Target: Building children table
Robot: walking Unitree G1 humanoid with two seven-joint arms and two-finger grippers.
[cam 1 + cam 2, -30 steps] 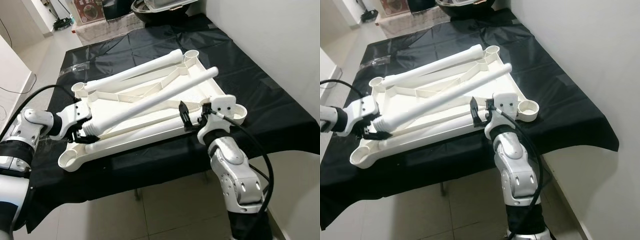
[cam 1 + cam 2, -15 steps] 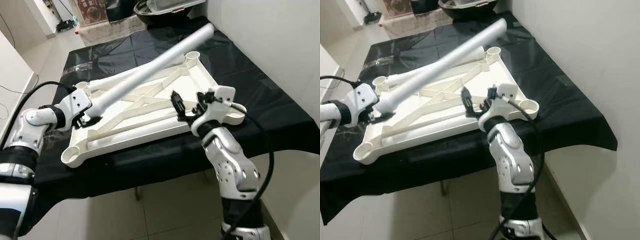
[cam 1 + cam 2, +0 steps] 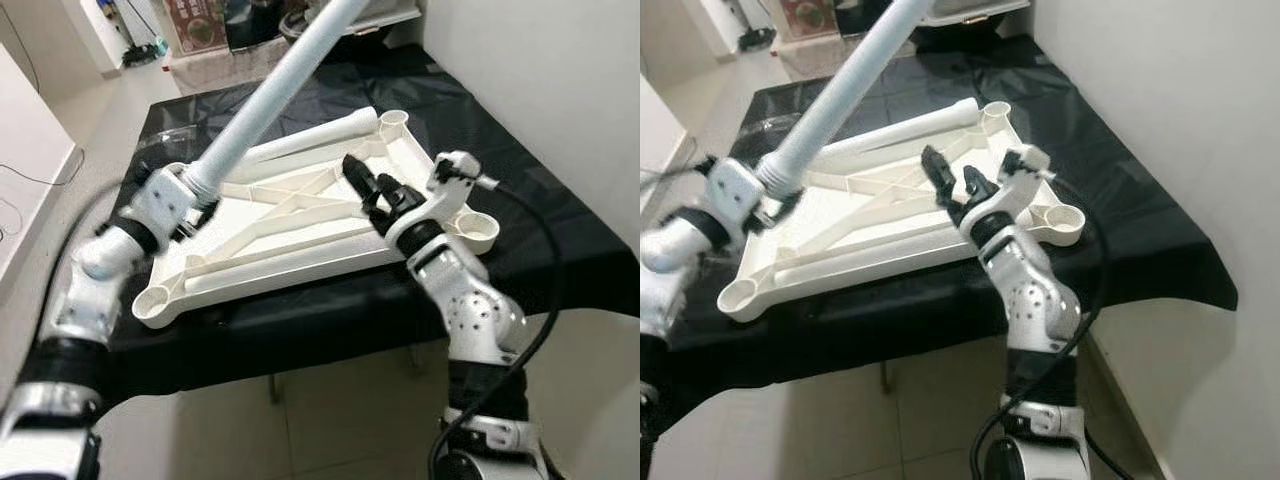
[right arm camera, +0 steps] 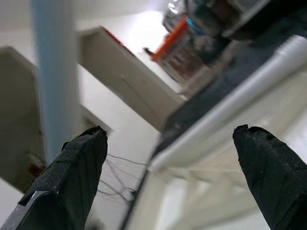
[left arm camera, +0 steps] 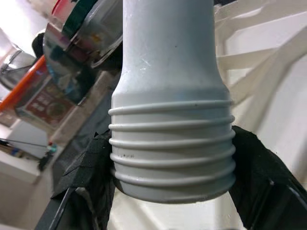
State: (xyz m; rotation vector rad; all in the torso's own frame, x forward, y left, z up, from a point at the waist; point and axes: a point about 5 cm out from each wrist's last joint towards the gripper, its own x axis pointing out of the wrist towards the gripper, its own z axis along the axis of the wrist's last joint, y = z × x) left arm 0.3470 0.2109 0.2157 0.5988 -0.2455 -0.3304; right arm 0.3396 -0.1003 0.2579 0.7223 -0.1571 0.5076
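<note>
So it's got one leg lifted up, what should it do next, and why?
Probably swing the leg upright and bring its threaded end over the corner socket nearest it. The left gripper grips that end, the leg slants up, and the tabletop lies upside down with open sockets.

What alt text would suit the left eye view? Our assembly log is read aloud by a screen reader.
The left gripper holds a white table leg by its threaded end, tilted steeply up over an upturned white plastic tabletop on a black-draped table. The right gripper hovers open above the tabletop, where another leg lies.
</note>
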